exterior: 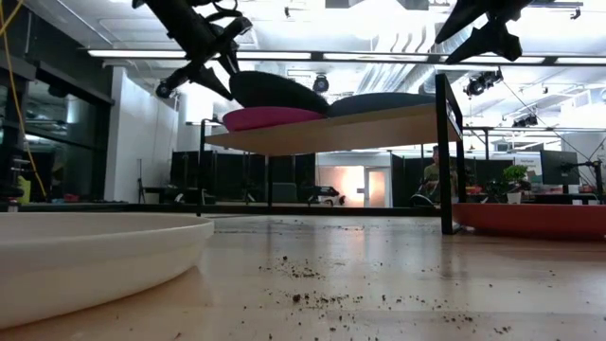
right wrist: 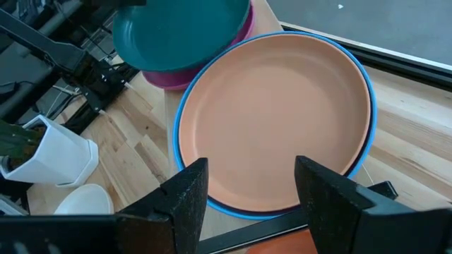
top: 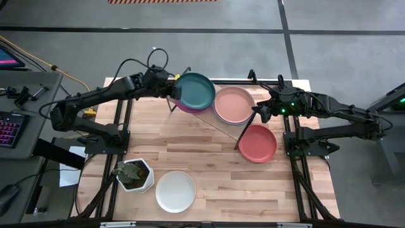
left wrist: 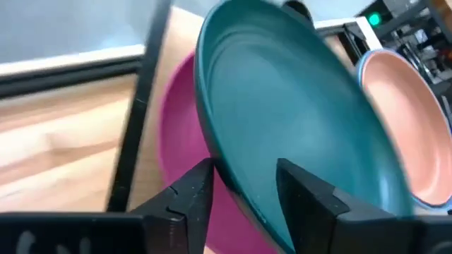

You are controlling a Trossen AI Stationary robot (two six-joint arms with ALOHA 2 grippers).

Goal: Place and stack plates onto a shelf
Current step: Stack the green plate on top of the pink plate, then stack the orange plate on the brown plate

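My left gripper (top: 172, 90) is opening around the rim of the dark green plate (top: 195, 90), which is tilted over the magenta plate (left wrist: 176, 141) at the left end of the shelf (exterior: 360, 133). Beside them on the shelf, the dusty pink plate (top: 234, 103) lies in the blue plate (right wrist: 364, 92). My right gripper (right wrist: 251, 190) is open and hovers over the near right rim of that pair, touching nothing. The coral red plate (top: 257, 143) and the white plate (top: 175, 190) lie flat on the tabletop. My left gripper straddles the dark green plate's rim (left wrist: 236, 180) on the side toward the table's left, one finger (left wrist: 304, 190) at the inner face and the other (left wrist: 191, 194) at the underside. It comes slanting from the left. The plate is tilted, its side between the fingers raised above the magenta plate.
A white hexagonal plant pot (top: 134, 174) stands at the table's near left, beside the white plate. The shelf's black leg (exterior: 443, 161) rises near the coral red plate. Bare tabletop lies between the shelf and the near edge (top: 215, 158).
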